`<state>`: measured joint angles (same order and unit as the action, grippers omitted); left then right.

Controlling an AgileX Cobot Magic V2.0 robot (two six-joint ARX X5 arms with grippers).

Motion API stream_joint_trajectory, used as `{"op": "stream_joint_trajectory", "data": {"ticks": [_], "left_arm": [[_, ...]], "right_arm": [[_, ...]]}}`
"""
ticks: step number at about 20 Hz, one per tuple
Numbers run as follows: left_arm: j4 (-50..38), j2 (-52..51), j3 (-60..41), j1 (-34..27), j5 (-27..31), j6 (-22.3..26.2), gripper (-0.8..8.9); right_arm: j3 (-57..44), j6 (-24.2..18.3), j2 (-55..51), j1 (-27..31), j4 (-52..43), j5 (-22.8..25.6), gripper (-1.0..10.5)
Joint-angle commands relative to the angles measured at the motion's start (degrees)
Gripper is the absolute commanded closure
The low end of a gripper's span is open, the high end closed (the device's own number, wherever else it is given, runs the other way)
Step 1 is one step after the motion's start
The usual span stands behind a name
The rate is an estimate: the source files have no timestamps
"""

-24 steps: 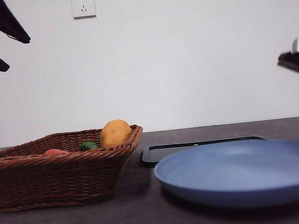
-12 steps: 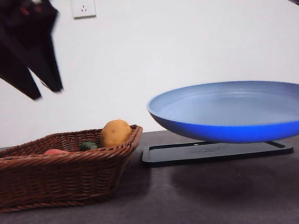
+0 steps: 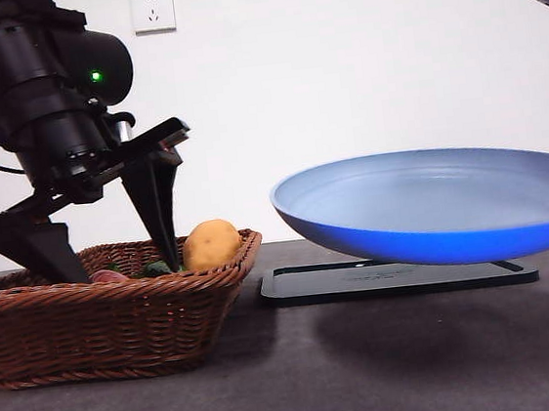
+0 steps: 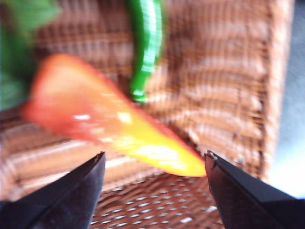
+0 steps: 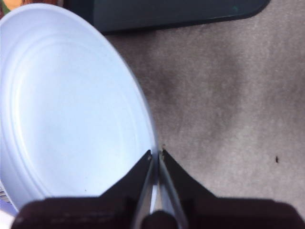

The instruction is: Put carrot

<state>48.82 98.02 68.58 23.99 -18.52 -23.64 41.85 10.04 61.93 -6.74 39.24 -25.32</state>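
Plainly, several things could go wrong from here:

- The left gripper [image 3: 104, 267] is low in the basket [image 3: 110, 321] with its jaws spread wide, one on each side of the carrot [image 4: 109, 129]. The carrot lies on the wicker floor, not yet held. If the jaws close while it sits off-centre between them, its smooth tapered body could squirt out sideways.
- The carrot lies slantwise across the gap, thin end near one jaw. A grip on that narrow tip would likely be weak, and it could drop on the way up.
- A green pepper [image 4: 147, 47] lies just beside the carrot, and a potato [image 3: 212, 244] sits near the basket's far wall. A jaw that drifts could nudge either one or snag the weave.
- The right gripper [image 5: 156, 155] is pinched tight on the rim of the blue plate [image 3: 432, 204] and holds it clear above the table [image 3: 294, 390] and the black tray [image 3: 400, 277]. Held by one edge, the plate may tilt or slip, most of all when the carrot's weight lands on it.
- From the front view the carrot [image 3: 105, 276] barely shows over the rim, so depth is hard to judge.
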Motion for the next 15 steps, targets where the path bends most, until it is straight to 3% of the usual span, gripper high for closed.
{"op": "stream_joint_trajectory", "data": {"ticks": [1,7,9,11,13,15], "left_arm": [[0.3,1.1,0.8,-0.1,3.6,-0.6,4.52],[-2.6,3.9,0.8,-0.1,5.0,-1.9,4.55],[-2.8,3.9,0.8,-0.1,5.0,-1.8,6.0],[-3.9,3.9,0.8,-0.1,5.0,2.5,7.32],[-5.5,3.9,0.8,-0.1,5.0,6.0,7.4],[-6.2,3.9,0.9,-0.2,5.0,6.1,7.4]], "right_arm": [[0.7,-0.5,0.2,-0.1,-0.5,-0.2,9.4],[0.7,-0.7,0.2,-0.1,-1.2,-0.2,9.4],[0.7,-0.7,0.2,-0.1,-1.2,-0.2,9.4],[0.7,-0.7,0.2,-0.1,-1.2,-0.2,9.4],[0.7,-0.7,0.2,-0.1,-1.2,-0.2,9.4],[0.7,-0.7,0.2,-0.1,-1.2,-0.2,9.4]]}}
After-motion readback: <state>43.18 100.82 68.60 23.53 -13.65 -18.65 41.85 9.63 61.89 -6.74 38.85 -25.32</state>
